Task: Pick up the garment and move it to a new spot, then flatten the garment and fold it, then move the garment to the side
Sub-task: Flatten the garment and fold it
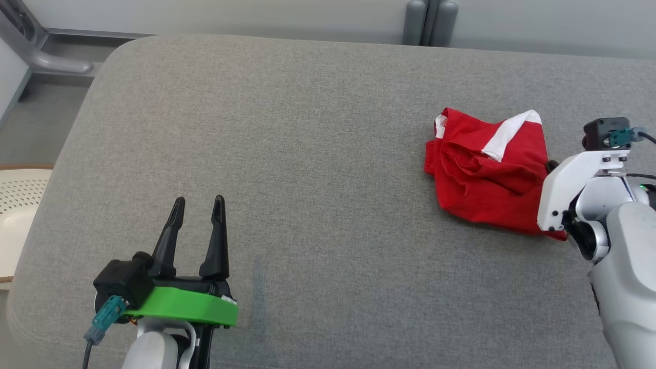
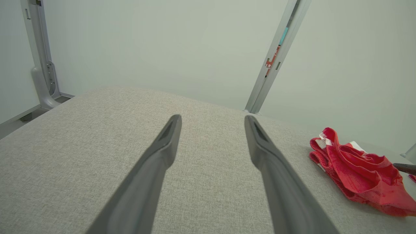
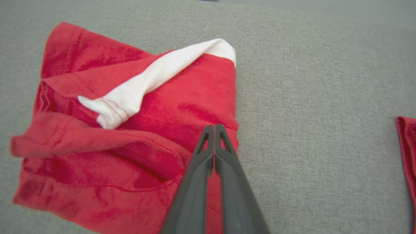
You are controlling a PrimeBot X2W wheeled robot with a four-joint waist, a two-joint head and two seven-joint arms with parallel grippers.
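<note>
A red garment (image 1: 487, 177) with a white band lies crumpled and roughly folded on the right side of the grey cushioned surface (image 1: 318, 154). My right gripper (image 1: 551, 165) is at its right edge. In the right wrist view that gripper (image 3: 214, 126) is shut, its fingertips pressed together and resting over the red garment (image 3: 130, 130); I see no cloth pinched between them. My left gripper (image 1: 199, 204) stands open at the lower left, far from the garment, with nothing between its fingers (image 2: 169, 136). The left wrist view shows the garment (image 2: 357, 169) at its right.
The surface ends in a rounded edge at the left, with floor and a pale perforated basket (image 1: 20, 205) beyond it. A grey post (image 1: 430, 20) and a wall stand behind the far edge. A small strip of red cloth (image 3: 408, 156) shows at the right wrist view's right edge.
</note>
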